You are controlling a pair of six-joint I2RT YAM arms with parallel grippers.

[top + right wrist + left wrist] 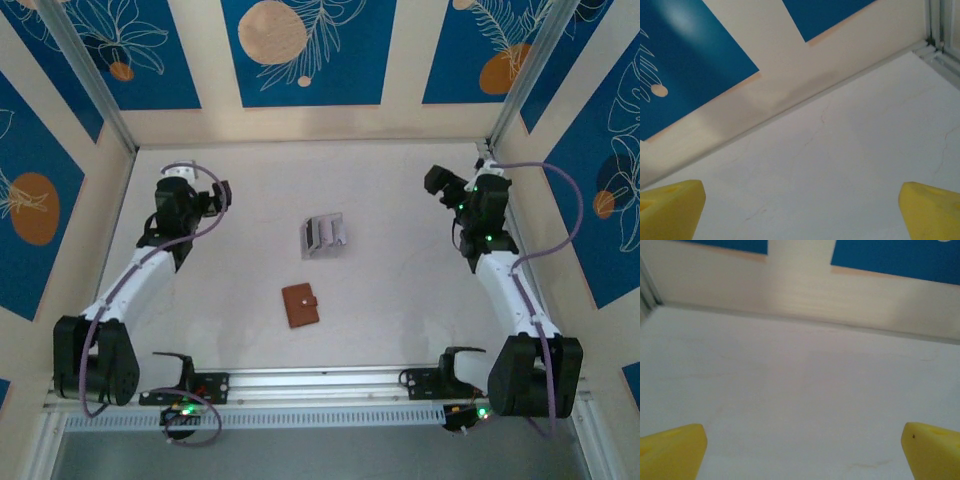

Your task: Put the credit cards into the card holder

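- Over the tabletop (400,300), seen from above, the brown card holder (300,305) lies closed near the middle. The credit cards (328,232) stand just beyond it in a clear slotted stand (310,243). The left fingers (222,191) and right fingers (436,180) hang far out to either side, well apart from both.
- At the left wrist, the yellow left fingers (670,450) are spread wide above the tabletop, gripping nothing.
- At the right wrist, the right fingers (932,210) are likewise spread wide, with nothing between them.
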